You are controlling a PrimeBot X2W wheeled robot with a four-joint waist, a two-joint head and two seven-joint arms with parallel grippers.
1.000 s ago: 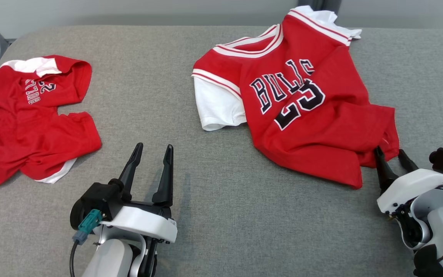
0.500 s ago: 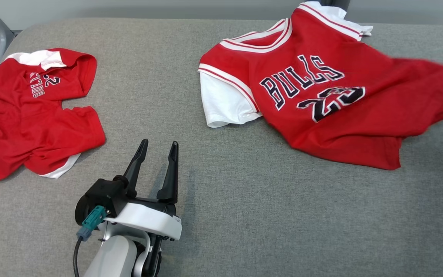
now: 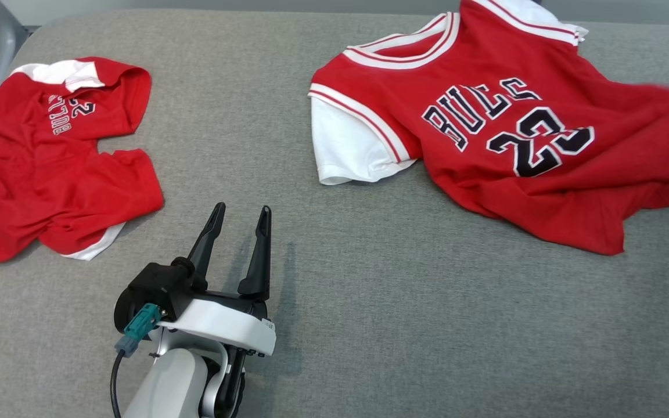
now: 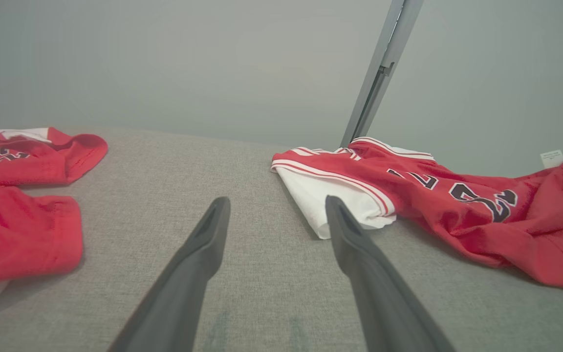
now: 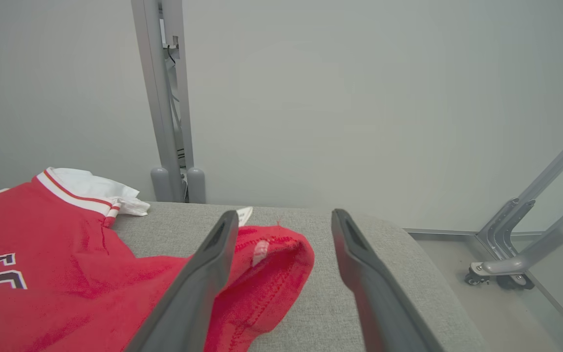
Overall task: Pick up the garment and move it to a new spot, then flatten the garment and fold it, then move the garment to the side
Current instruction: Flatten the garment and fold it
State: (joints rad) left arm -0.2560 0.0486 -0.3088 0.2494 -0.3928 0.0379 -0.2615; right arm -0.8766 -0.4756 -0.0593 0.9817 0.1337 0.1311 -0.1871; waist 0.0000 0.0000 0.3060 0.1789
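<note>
Left gripper [image 3: 240, 210]: low over the near left of the grey table [image 3: 381, 337], pale forearm below it, fingers pointing away, jaws wide with nothing between them.
Right gripper [image 5: 284, 215]: level, by the table's right end, jaws wide.
Red jersey [image 3: 503, 133]: its hem corner lies loose between the right fingers, partly behind one, unpinched. The body is spread print-up at far right, well apart from the left jaws.
Second red shirt [image 3: 50, 168]: crumpled, far left.
</note>
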